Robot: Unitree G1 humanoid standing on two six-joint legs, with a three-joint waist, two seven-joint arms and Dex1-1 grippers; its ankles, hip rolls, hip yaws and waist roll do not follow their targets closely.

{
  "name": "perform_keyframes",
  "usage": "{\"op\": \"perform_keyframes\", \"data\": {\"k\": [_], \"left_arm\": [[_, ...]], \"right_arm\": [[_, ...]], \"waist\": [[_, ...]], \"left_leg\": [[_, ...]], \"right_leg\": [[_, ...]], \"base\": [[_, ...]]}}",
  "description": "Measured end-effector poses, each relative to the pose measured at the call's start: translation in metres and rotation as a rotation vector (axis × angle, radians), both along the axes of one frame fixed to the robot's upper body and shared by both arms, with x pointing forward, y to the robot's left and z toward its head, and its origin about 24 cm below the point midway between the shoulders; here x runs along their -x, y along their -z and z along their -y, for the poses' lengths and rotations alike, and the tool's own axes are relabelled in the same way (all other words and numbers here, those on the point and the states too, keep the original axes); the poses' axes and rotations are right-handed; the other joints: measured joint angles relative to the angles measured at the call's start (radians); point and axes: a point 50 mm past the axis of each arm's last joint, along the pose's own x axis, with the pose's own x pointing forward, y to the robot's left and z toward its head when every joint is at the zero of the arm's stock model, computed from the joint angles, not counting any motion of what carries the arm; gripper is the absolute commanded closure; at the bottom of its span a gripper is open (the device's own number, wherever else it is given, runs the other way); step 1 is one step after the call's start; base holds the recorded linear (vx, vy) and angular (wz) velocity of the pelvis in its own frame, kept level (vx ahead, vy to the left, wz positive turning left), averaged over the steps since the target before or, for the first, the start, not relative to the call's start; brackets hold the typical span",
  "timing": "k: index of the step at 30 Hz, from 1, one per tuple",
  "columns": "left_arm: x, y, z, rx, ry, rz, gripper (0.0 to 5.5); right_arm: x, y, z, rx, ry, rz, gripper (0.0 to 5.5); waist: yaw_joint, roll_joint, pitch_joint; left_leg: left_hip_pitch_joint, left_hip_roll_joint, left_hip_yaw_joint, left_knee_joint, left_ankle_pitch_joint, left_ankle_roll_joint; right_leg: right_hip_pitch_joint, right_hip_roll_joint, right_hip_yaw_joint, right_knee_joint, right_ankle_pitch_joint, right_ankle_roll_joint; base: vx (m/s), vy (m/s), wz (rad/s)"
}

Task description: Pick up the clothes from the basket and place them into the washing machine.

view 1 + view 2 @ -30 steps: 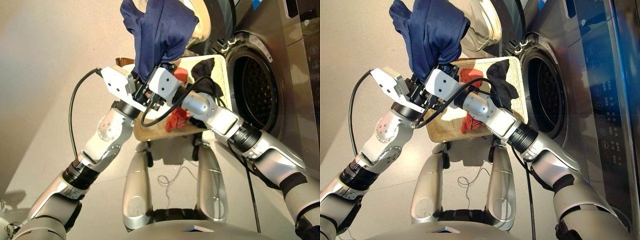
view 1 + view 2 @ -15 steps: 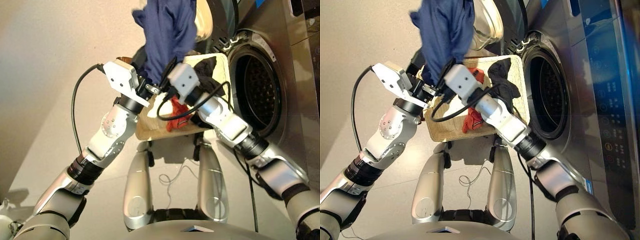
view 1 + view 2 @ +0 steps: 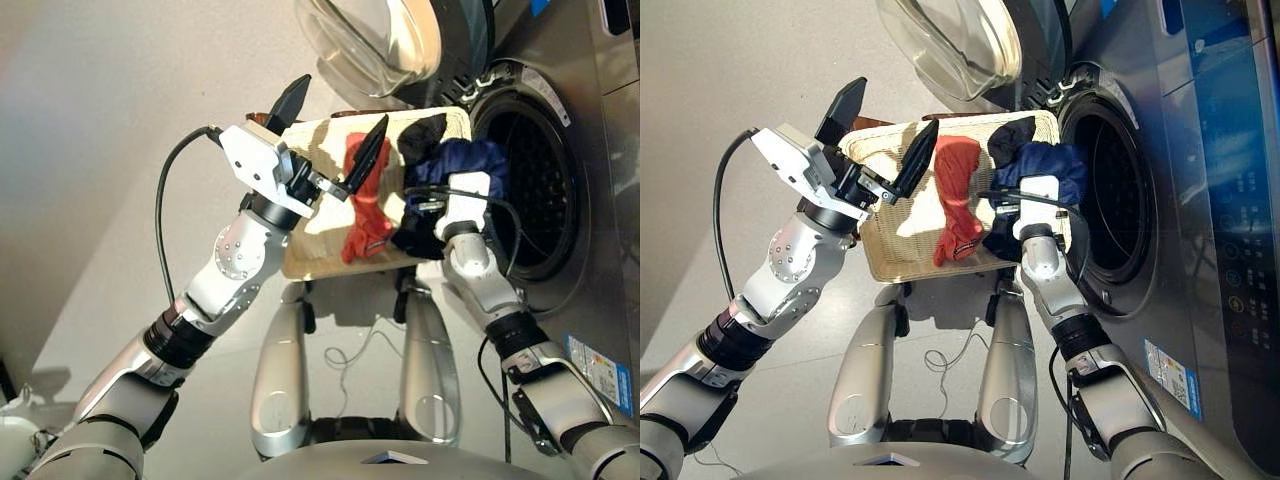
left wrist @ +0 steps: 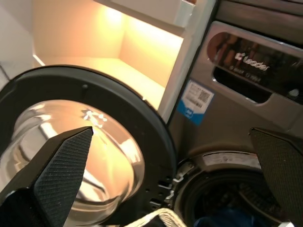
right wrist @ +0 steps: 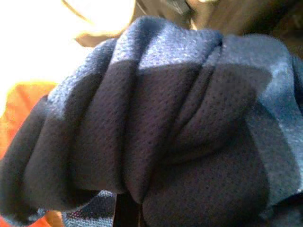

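Observation:
The navy blue garment (image 3: 455, 165) is bunched at the rim of the washing machine (image 3: 590, 250) drum opening (image 3: 530, 190), above the right end of the cream basket (image 3: 312, 225). My right gripper (image 3: 447, 190) is shut on it, and the cloth (image 5: 156, 118) hides the fingers. A coral red garment (image 3: 365, 205) lies across the basket's middle, with a black one (image 3: 420, 130) at its far right corner. My left gripper (image 3: 328, 132) hangs open and empty over the basket's left half. The round glass door (image 3: 380, 45) stands swung open behind the basket.
A thin cable (image 3: 345, 355) loops on the floor in front of the basket. A black cable (image 3: 165, 230) arcs from my left wrist. The left wrist view shows the door (image 4: 94, 142), a lit cabinet (image 4: 118, 52) and the machine's control panel (image 4: 255, 61).
The left gripper has let go of the navy garment and opened. The right gripper has carried the garment down and right, from high above the basket to the drum's rim.

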Motion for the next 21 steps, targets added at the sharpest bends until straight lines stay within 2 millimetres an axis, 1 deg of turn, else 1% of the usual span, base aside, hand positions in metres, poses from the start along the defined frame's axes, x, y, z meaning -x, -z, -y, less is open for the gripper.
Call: {"op": "perform_keyframes", "data": {"k": [2,4,7,9,10,12,14,17,20,21], "left_arm": [[0.000,-0.001,0.001,0.002,0.002,0.005,0.00],[0.001,-0.002,0.002,0.009,0.002,0.003,0.00],[0.003,0.002,0.006,0.000,0.019,-0.009,0.00],[0.003,0.004,0.007,-0.005,0.025,-0.015,0.00],[0.003,0.004,0.008,-0.005,0.026,-0.015,0.00],[0.004,0.005,0.009,0.000,0.034,-0.019,0.00],[0.005,0.006,0.012,0.016,0.051,-0.038,0.00],[0.005,0.007,0.014,0.006,0.064,-0.041,0.00],[0.006,0.006,0.015,0.010,0.067,-0.039,0.00],[0.006,0.006,0.015,0.011,0.068,-0.041,0.00]], "right_arm": [[0.004,0.010,0.003,-0.024,0.031,-0.029,5.50],[0.005,0.021,0.010,-0.087,0.110,-0.061,5.50],[0.007,0.037,0.027,-0.162,0.224,-0.133,5.50],[0.008,0.044,0.040,-0.220,0.307,-0.163,5.50],[0.008,0.045,0.044,-0.244,0.334,-0.169,5.50],[0.008,0.045,0.056,-0.266,0.379,-0.181,5.50],[0.007,0.043,0.072,-0.354,0.450,-0.181,5.50],[0.003,0.037,0.083,-0.469,0.513,-0.154,5.50],[0.001,0.026,0.099,-0.562,0.585,-0.099,5.50],[0.002,0.022,0.105,-0.584,0.613,-0.070,5.50]], "waist": [[-0.001,0.000,0.000],[0.000,0.000,0.000],[0.003,0.000,0.000],[0.003,0.004,0.001],[0.002,0.008,0.001],[0.003,0.025,0.000],[0.005,0.047,0.000],[0.008,0.052,-0.001],[0.007,0.063,0.000],[0.008,0.066,0.000]], "left_leg": [[0.000,-0.002,-0.001,-0.001,0.001,0.001],[0.000,-0.003,-0.003,0.000,0.001,0.001],[-0.002,-0.007,-0.006,-0.001,0.002,0.003],[-0.003,-0.010,-0.008,-0.001,0.003,0.004],[-0.005,-0.011,-0.010,-0.001,0.003,0.005],[-0.011,-0.015,-0.022,-0.001,0.005,0.006],[-0.020,-0.020,-0.029,0.000,0.007,0.009],[-0.024,-0.025,-0.035,0.002,0.008,0.010],[-0.037,-0.036,-0.056,0.015,0.008,0.010],[-0.038,-0.040,-0.059,0.016,0.009,0.011]], "right_leg": [[0.001,-0.002,0.000,0.000,0.000,0.001],[0.002,-0.002,0.000,0.000,-0.001,0.002],[0.002,-0.006,-0.001,0.001,-0.002,0.004],[0.002,-0.009,-0.002,0.001,-0.004,0.005],[0.002,-0.010,-0.004,0.001,-0.004,0.006],[0.002,-0.014,-0.011,0.001,-0.006,0.009],[0.002,-0.018,-0.016,0.002,-0.008,0.011],[0.001,-0.023,-0.017,0.007,-0.011,0.015],[0.001,-0.032,-0.021,0.024,-0.023,0.020],[-0.001,-0.037,-0.022,0.031,-0.026,0.021]], "base": [[0.000,0.000,0.000],[0.000,0.000,0.000],[0.000,0.000,0.000],[0.000,0.000,0.000],[0.000,0.000,0.000],[0.000,0.000,0.000],[0.000,0.000,0.000],[0.000,0.000,0.000],[0.017,0.002,0.150],[0.009,0.000,0.219]]}}
